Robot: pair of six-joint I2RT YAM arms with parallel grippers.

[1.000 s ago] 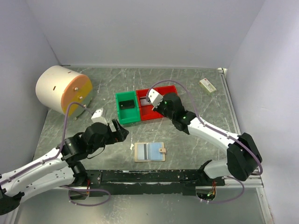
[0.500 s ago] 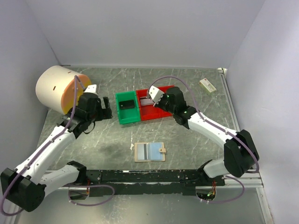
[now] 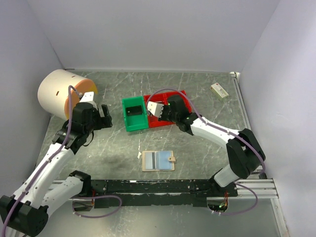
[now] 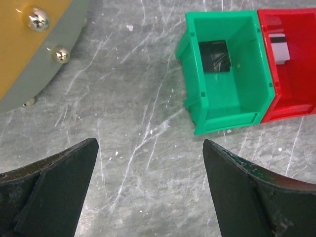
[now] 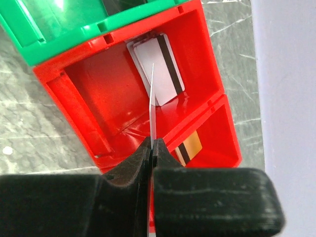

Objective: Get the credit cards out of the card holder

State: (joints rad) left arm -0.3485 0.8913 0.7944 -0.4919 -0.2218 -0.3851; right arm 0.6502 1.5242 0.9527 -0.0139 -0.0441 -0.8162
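Card (image 5: pixel 152 98) pinched in right tool (image 5: pixel 153 144) — over red bin (image 5: pixel 81 106).

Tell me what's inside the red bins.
One red bin holds a pale card with a dark stripe. The next bin holds a gold striped card, partly hidden behind the right gripper, which pinches a third card edge-on.

Grey-green table (image 4: pixel 133 123), veined white. Ahead of left gripper (image 4: pixel 149 144): green bin (image 4: pixel 197 106), dark card (image 4: pixel 214 56) inside. In right gripper (image 5: pixel 152 145): pale-edged card (image 5: pixel 152 98); beyond it red bin (image 5: pixel 84 116), white card (image 5: pixel 160 66) striped black, gold card (image 5: pixel 190 146) striped dark. Tan holder (image 3: pixel 158 161), blue-grey inside.
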